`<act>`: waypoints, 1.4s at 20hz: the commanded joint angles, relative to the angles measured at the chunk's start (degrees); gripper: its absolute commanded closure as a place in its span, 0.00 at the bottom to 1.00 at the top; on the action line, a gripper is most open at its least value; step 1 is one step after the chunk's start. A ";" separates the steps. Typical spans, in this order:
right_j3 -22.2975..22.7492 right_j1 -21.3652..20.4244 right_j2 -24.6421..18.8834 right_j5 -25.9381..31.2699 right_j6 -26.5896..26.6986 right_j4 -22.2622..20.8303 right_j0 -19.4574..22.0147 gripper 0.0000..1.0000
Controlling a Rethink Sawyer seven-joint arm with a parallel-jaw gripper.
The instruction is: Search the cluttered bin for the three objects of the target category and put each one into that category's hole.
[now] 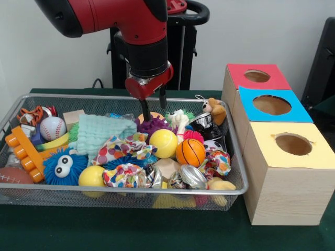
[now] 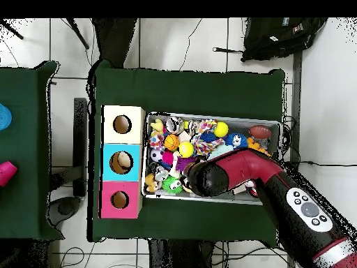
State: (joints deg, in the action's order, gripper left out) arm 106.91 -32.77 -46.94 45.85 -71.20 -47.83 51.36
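The wire mesh bin (image 1: pixel 131 98) is full of toys and also shows in the overhead view (image 2: pixel 209 116). My gripper (image 1: pixel 153 104) hangs over the bin's far side, above a purple spiky ball (image 1: pixel 153 125). Its fingers (image 1: pixel 144 111) are apart with nothing between them. In the overhead view the arm (image 2: pixel 230 176) covers the gripper. A scrap of clear bluish plastic (image 1: pixel 119 116) shows behind a green cloth (image 1: pixel 102 132); I cannot tell whether it is a bottle. No other clear bottle shows. The blue-panelled hole (image 1: pixel 271 105) is the middle one of the wooden box (image 2: pixel 120 162).
The red-panelled hole (image 1: pixel 256 76) and the yellow-panelled hole (image 1: pixel 293 144) flank the blue one. Crushed shiny cans (image 1: pixel 192 176) lie at the bin's front. A small basketball (image 1: pixel 190 152), yellow balls (image 1: pixel 163 143), a baseball (image 1: pixel 53 127) and a blue fuzzy toy (image 1: pixel 64 166) crowd the bin.
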 commanded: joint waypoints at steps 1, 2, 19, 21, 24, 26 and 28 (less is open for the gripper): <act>-5.44 -2.47 -3.05 8.43 19.10 1.48 1.01 0.00; -5.63 -2.55 -3.09 8.70 19.16 1.46 1.01 0.00; -7.36 0.08 -1.93 7.79 20.92 -2.87 3.59 0.00; -7.58 0.55 -1.68 7.40 20.92 -3.38 3.63 0.00; -7.60 1.12 -1.26 6.74 20.79 -4.12 3.66 0.00; -7.49 1.54 -0.78 6.31 20.40 -4.77 3.52 0.00; -7.40 2.34 -0.20 5.50 19.65 -5.71 3.30 0.00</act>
State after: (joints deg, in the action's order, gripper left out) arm 103.81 -33.57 -48.28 49.70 -69.00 -49.41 54.52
